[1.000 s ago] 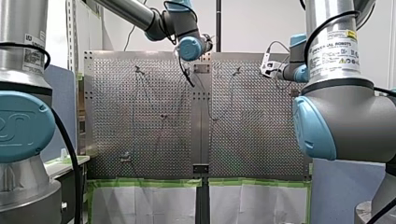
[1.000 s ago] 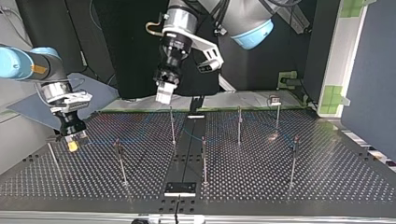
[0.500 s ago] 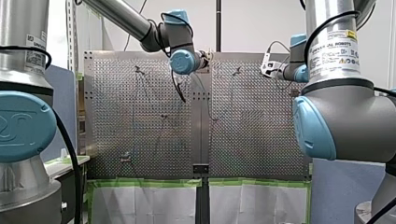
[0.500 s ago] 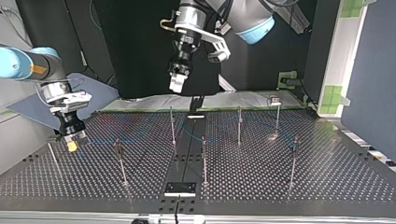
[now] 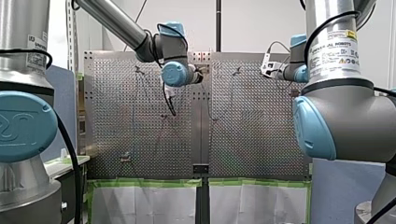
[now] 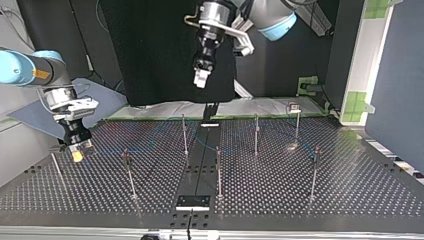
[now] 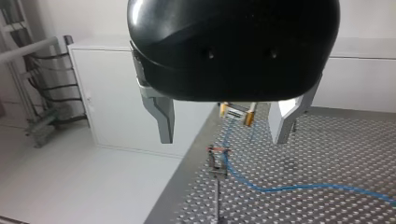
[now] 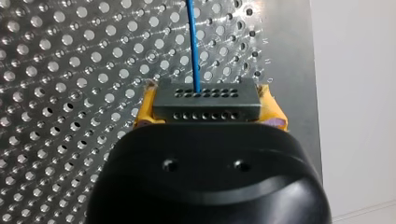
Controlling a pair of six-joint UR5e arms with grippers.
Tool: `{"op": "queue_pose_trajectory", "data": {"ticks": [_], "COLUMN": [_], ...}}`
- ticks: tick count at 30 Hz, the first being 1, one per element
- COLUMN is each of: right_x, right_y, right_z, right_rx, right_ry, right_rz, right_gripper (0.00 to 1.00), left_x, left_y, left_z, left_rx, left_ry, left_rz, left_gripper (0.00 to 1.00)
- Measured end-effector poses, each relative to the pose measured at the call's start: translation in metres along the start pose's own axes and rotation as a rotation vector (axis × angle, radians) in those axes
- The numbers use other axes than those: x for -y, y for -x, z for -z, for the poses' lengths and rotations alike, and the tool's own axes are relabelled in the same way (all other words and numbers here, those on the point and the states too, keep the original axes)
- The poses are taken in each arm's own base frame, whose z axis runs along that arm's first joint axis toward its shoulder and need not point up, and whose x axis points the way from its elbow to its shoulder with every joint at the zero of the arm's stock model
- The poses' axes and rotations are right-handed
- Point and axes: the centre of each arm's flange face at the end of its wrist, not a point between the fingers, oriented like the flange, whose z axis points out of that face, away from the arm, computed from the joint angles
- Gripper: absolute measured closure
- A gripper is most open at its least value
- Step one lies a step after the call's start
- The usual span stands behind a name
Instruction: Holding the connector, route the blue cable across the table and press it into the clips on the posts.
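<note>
1. My right gripper is clamped on the grey connector, yellow pads either side, low over the perforated surface
2. The blue cable runs straight out of the connector
3. My left gripper hangs high above the surface, fingers spread wide, nothing between them
4. Ahead of it the cable meets the clip on a post; seated or not, I cannot tell

Posts stand across the table. At the top view's left is my right gripper, connector in it; my left gripper hangs above the middle.
</note>
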Motion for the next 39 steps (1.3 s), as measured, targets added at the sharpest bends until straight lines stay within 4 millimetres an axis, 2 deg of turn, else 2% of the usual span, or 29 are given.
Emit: {"op": "queue_pose_trajectory", "data": {"ticks": [7, 17, 39], "right_x": [0.004, 0.007, 0.008], "right_y": [0.001, 0.002, 0.001], "right_z": [-0.001, -0.002, -0.003], "right_rx": [0.002, 0.002, 0.001], "right_ry": [-0.007, -0.011, -0.012], "right_rz": [-0.002, -0.004, -0.004], "right_gripper": [1.0, 1.0, 1.0], "left_x": [-0.017, -0.037, -0.04], "left_y": [-0.025, -0.05, -0.053], "left_z": [0.022, 0.048, 0.052], "left_rx": [-0.062, -0.131, -0.141], "left_ry": [0.011, 0.026, 0.028], "left_rz": [-0.033, -0.07, -0.074], "left_gripper": [0.0, 0.0, 0.0]}}
